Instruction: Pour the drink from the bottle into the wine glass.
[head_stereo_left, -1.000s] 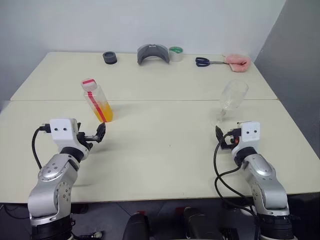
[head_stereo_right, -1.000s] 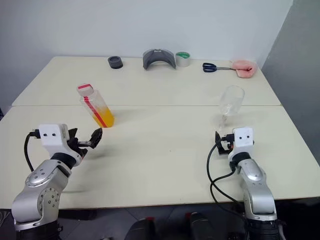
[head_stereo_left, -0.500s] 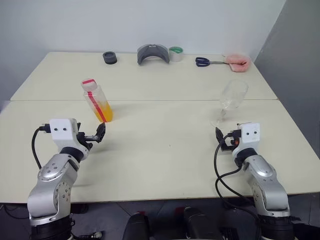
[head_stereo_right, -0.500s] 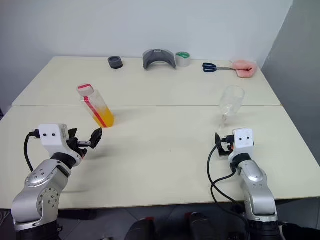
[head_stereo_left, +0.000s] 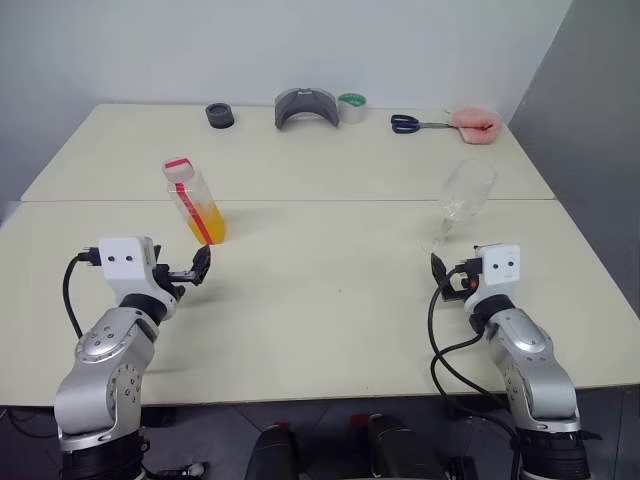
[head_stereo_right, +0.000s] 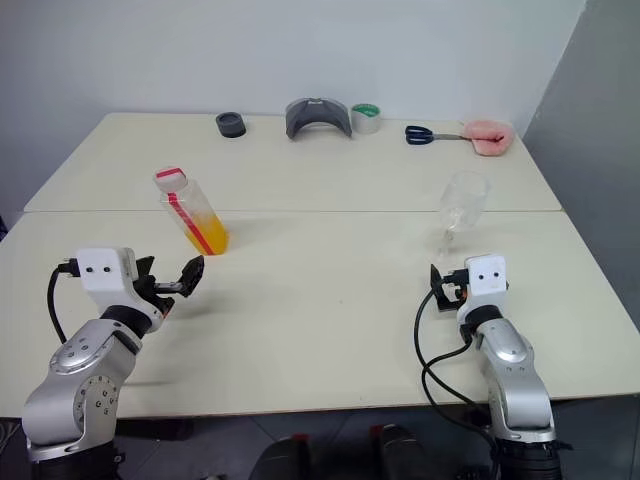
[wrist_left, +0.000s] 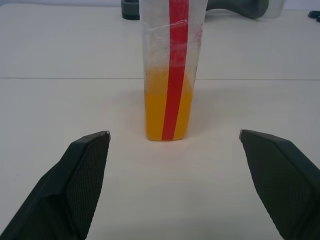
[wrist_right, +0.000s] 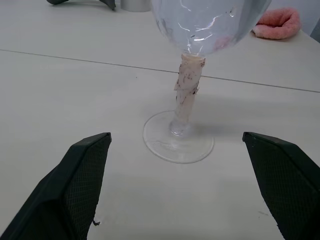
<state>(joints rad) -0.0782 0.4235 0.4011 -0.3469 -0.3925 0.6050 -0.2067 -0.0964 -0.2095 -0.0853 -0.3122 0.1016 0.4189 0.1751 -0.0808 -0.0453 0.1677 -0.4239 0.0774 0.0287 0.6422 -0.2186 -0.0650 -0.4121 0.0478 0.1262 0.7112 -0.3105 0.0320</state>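
While both arms wait, one bottle (head_stereo_left: 194, 203) and one wine glass (head_stereo_left: 462, 198) stand.

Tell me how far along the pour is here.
Nothing is done: the bottle stands capped with the drink inside, and the wine glass is empty. The open left pincer faces the bottle, the open right pincer faces the glass stem. Grasping, uncapping and pouring remain.

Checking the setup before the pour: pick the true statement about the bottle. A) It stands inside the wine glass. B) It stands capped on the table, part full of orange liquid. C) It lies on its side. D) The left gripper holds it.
B: the bottle stands on the table with its pink-red cap on, orange drink in its lower part, and the open left gripper short of it.
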